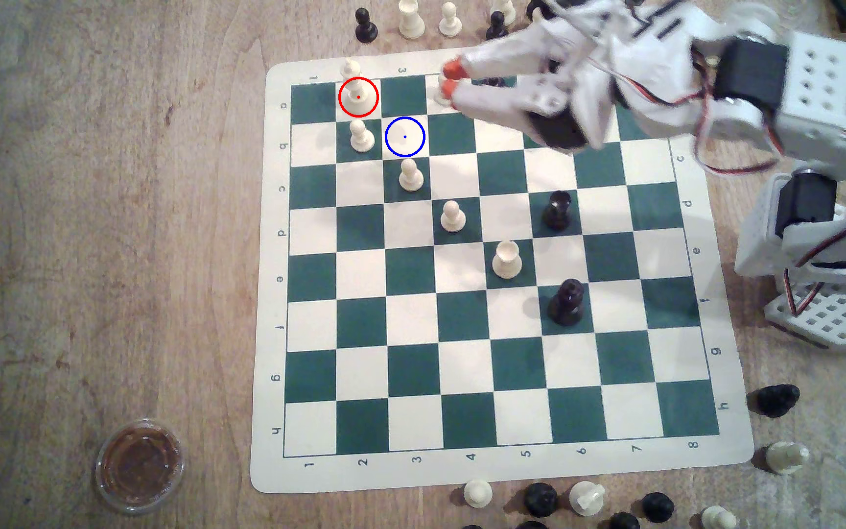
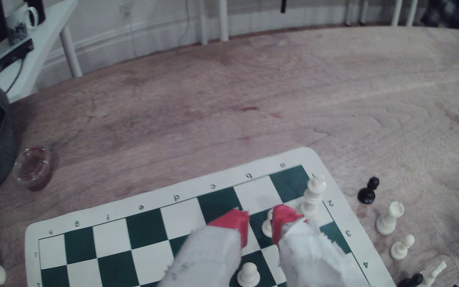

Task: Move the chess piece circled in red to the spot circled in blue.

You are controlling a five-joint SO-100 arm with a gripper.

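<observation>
The green-and-cream board [image 1: 629, 407] lies under the gripper [image 1: 449, 81], whose red-tipped jaws stand parted with nothing between them, high above the far rank. Beyond the fingertips, toward the exterior view's left, the chess piece circled in red [image 1: 357, 94] stands upright on its corner-side square, with the spot circled in blue [image 1: 404, 136] diagonally next to it and a cream pawn [image 1: 361, 136] beside the two. I judge the piece light, rigid plastic, smooth and top-heavy enough to tip, so the slender body above the wide base looks the best hold.

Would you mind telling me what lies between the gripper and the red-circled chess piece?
In the exterior view, one bare green square separates the open gripper from the red-circled chess piece; no piece stands there.
</observation>
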